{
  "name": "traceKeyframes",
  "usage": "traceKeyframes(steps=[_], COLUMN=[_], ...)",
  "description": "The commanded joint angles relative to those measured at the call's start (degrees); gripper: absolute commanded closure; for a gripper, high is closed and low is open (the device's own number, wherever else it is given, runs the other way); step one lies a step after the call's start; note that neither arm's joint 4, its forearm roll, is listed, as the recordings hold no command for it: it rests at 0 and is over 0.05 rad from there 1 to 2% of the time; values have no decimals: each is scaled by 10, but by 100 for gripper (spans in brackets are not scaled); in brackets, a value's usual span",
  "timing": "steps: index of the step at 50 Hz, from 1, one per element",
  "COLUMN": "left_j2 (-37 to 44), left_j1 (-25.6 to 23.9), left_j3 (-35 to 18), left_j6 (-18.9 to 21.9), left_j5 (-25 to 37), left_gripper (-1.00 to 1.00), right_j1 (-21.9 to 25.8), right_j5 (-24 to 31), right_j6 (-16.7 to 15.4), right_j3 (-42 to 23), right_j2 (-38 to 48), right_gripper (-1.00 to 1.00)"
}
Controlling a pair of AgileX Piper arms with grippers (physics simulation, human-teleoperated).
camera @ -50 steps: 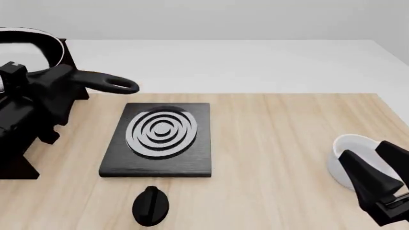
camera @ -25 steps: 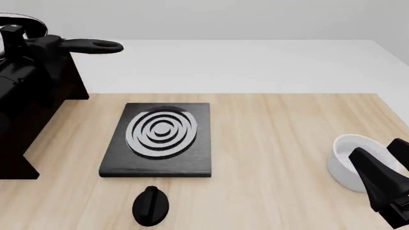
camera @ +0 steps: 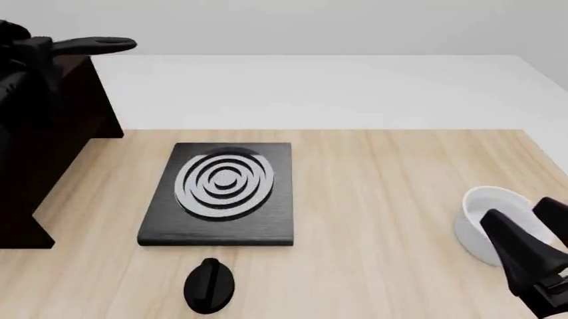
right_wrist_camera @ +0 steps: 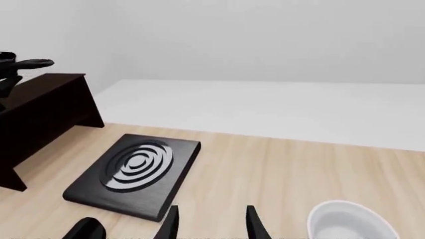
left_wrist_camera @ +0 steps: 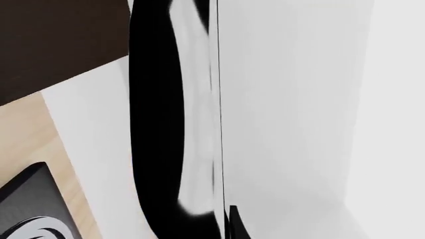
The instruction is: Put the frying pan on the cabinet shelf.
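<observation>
While only its long black handle shows in the front view, the frying pan [camera: 89, 45] is up high at about ten o'clock, over the top of the cabinet shelf [camera: 66, 106]. The handle sticks out toward three o'clock, past the edge of the dark cabinet. In the left wrist view the pan fills the middle as a tall black band with a pale inside and a thin light rim, seen from the side and very close.

The left gripper [camera: 26, 50] is a dark shape right where the handle begins, at the far left edge. Its jaws are lost in the black of the arm and the cabinet, so I cannot tell if they are open or closed, or if they hold the pan.

The cabinet is a big dark brown box standing on the wooden table [camera: 400, 199] at nine o'clock. Near the middle of the table lies a black square plate [camera: 222, 193] with silver rings on it. Just below it, at six o'clock, sits a small black knob [camera: 209, 284].

At four o'clock is a white bowl [camera: 488, 222], and the right gripper [camera: 543, 256] is just beside it, low over the table. Its two black fingers [right_wrist_camera: 171, 223] stand apart with nothing between them.
</observation>
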Motion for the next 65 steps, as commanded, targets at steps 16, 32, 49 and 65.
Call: traceKeyframes(steps=[16, 32, 49, 65], left_j2=[40, 73, 85, 88], left_j1=[65, 81, 97, 102], left_j3=[24, 75, 86, 92], left_j6=[-11, -21, -17, -10], left_j5=[-61, -116, -127, -133], left_gripper=[100, 100, 100, -100], right_j1=[4, 9, 18, 19], right_j5=[-18, -23, -45, -49], right_j6=[-9, -12, -16, -17], right_j3=[22, 29, 39, 41], right_j2=[7, 11, 29, 34], right_gripper=[-100, -100, -100, -100])
